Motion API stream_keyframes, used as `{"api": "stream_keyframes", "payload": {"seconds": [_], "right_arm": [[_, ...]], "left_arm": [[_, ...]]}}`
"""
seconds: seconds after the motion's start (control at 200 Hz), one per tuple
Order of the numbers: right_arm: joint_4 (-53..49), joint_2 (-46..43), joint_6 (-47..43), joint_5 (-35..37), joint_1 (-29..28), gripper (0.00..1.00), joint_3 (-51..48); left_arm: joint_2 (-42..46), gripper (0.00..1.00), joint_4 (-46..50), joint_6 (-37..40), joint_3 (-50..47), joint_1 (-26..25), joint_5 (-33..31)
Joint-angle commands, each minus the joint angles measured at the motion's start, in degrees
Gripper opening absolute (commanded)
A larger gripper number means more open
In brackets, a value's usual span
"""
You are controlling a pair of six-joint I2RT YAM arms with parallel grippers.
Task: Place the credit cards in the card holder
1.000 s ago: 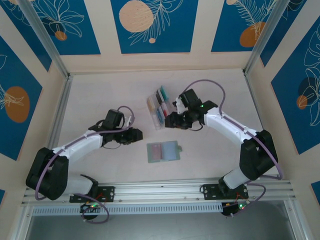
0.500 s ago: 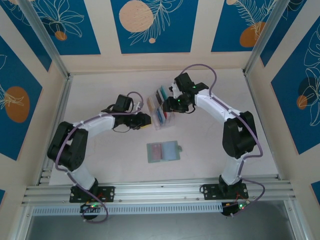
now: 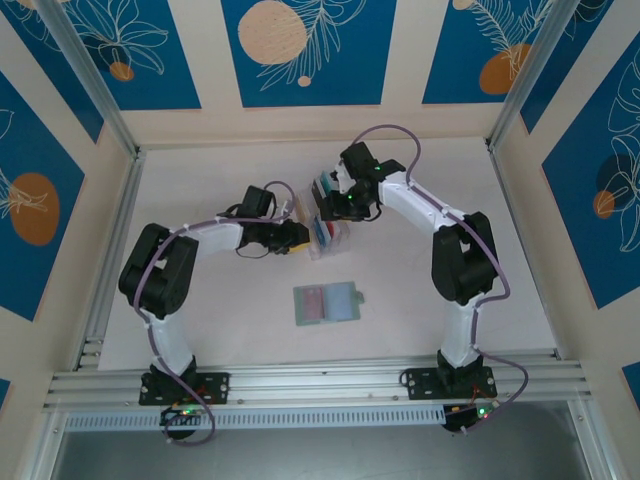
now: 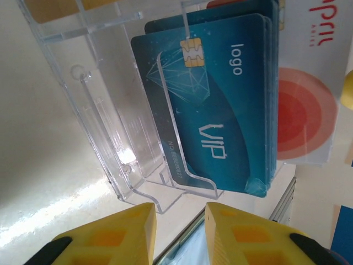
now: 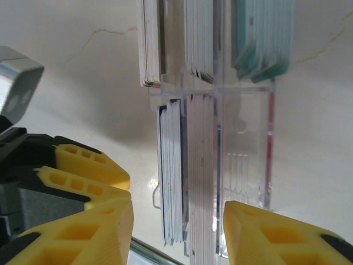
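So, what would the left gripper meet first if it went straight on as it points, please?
Most likely the foot of the clear plastic rack, just ahead of the left gripper; the teal VIP card stands beyond.

Swung the left gripper (image 3: 296, 239) slightly down and to the right, over the bare table (image 3: 200, 200), to end just beside the left side of the rack (image 3: 326, 240). Brought its fingers (image 4: 132, 232) close to the clear wall, slightly parted, with the teal cards (image 4: 220, 121) standing right ahead. Folded the left elbow in and raised it, so that the upper arm now stands over its base near the left rail.

Carried the right gripper (image 3: 335, 205) from the rack's near right end back and leftward, to hang over the rack's far half. Set its fingers (image 5: 265, 232) apart on either side of the card rows. Pulled the right elbow in from the far right toward the middle.
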State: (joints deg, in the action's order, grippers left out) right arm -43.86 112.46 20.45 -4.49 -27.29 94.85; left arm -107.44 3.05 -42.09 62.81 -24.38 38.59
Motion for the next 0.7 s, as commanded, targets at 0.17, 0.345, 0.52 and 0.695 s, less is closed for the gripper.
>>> {"api": "stream_keyframes", "payload": {"seconds": [0.17, 0.345, 0.52, 0.695], "right_arm": [[-4.6, 3.2, -1.4, 4.0, -2.3, 0.46, 4.8], [-4.7, 3.1, -1.1, 3.5, -3.4, 0.43, 5.1], [-3.9, 2.4, -0.7, 0.4, -3.4, 0.42, 4.9], [-4.4, 4.5, -0.4, -2.4, -3.0, 0.45, 6.5]], "left_arm": [[-1.6, 0.28, -1.9, -0.6, 1.5, 0.6, 1.6], [-2.6, 0.28, -2.5, -0.7, 1.8, 0.5, 1.7], [-3.9, 0.27, -3.4, -1.3, 1.9, 0.4, 1.7], [-4.2, 0.27, -3.7, -1.3, 1.7, 0.4, 1.7]]}}
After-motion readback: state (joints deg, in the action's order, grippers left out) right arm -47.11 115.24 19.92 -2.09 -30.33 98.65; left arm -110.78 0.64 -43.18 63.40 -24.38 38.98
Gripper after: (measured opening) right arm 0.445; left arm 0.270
